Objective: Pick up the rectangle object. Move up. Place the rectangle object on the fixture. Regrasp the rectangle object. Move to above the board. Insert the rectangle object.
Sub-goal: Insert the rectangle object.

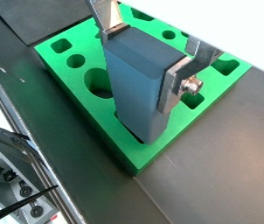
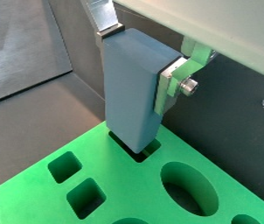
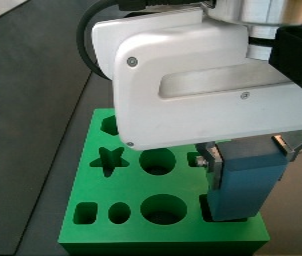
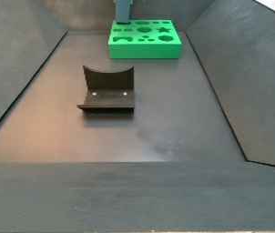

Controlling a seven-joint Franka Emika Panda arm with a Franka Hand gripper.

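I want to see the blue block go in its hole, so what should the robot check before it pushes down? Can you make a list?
1. Block held: ok. The gripper is shut on the rectangle object, a silver finger on each side.
2. Block upright: not quite. It leans slightly in a side view.
3. Block at a hole: ok. Its lower end sits at a dark cutout in the board, in a wrist view.
4. How deep it is already: cannot tell. The block hides the bottom of the hole.
5. Edges lined up all round: cannot tell. The far edges are hidden.
6. Fixture out of the way: ok. It stands apart from the board in a side view.
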